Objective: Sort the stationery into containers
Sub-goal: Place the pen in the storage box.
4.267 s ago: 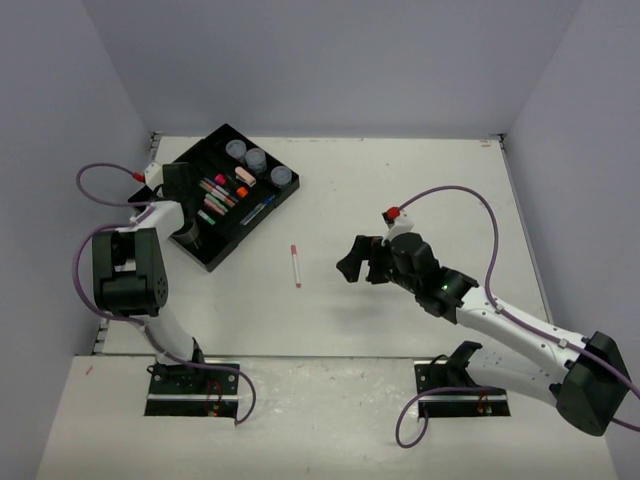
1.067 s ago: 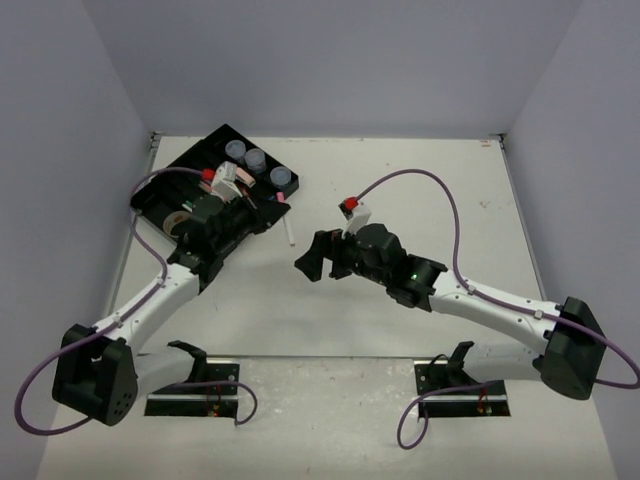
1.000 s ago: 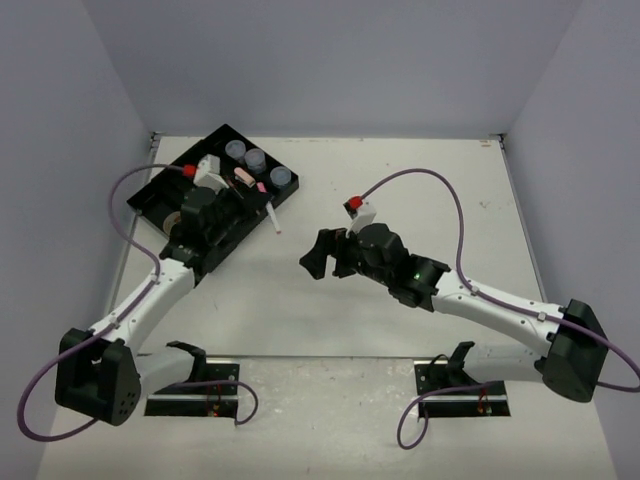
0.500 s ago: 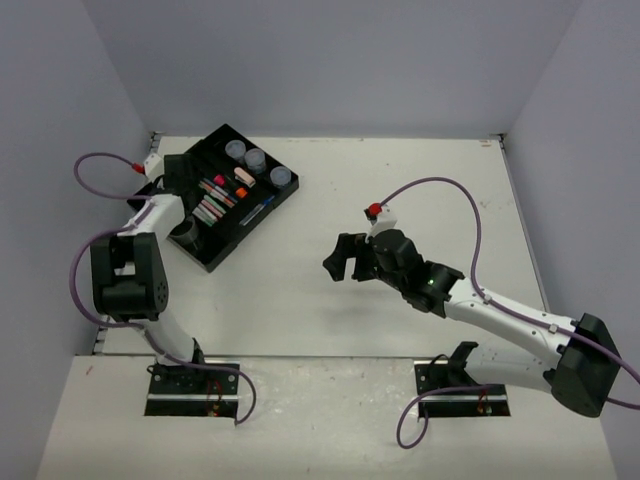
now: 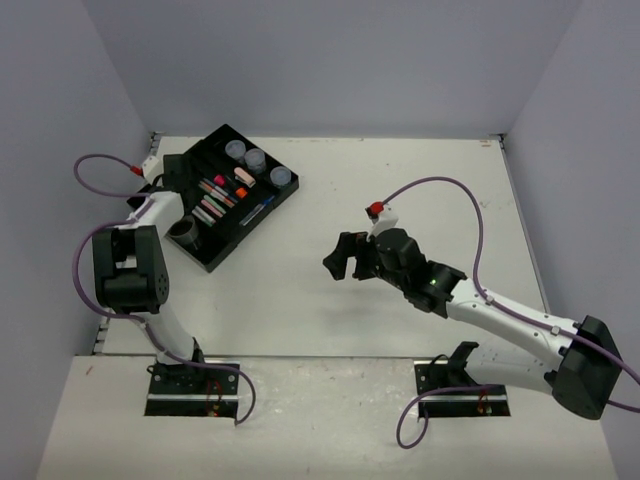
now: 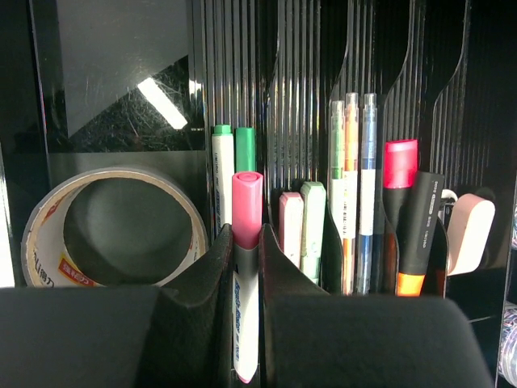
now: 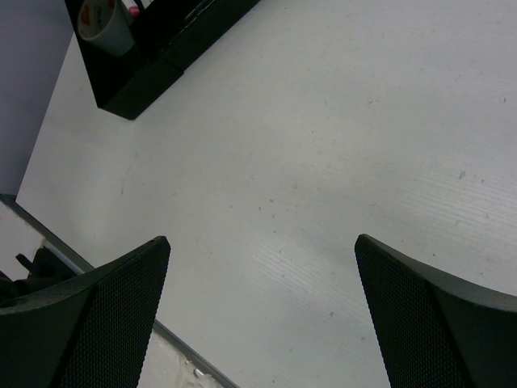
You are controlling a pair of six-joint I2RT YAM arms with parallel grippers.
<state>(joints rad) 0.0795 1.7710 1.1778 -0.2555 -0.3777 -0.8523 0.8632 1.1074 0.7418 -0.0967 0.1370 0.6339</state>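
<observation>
In the left wrist view my left gripper point(image 6: 246, 246) is shut on a white marker with a pink cap point(image 6: 246, 202), held over the black tray point(image 6: 121, 73) and pointing along its narrow compartments. Green markers point(image 6: 234, 149), thin pens point(image 6: 351, 186), a red-capped black marker point(image 6: 412, 218), a pink-white stapler-like piece point(image 6: 468, 234) and a tape ring point(image 6: 113, 230) lie in the tray. From above, the left gripper point(image 5: 175, 185) sits at the tray's point(image 5: 262, 212) left end, and three greyish jars point(image 5: 256, 160) stand at its far end. My right gripper point(image 5: 345, 262) hangs open over bare table, holding nothing.
The tray's near corner with the tape ring point(image 7: 105, 24) shows at the top left of the right wrist view, and the table's near edge point(image 7: 89, 263) at the lower left. Grey walls enclose the table on three sides.
The pink-capped pen that lay mid-table is now in my left gripper. The left arm has drawn back from the tray's right side to its left end. The right gripper has pulled back to the right.
</observation>
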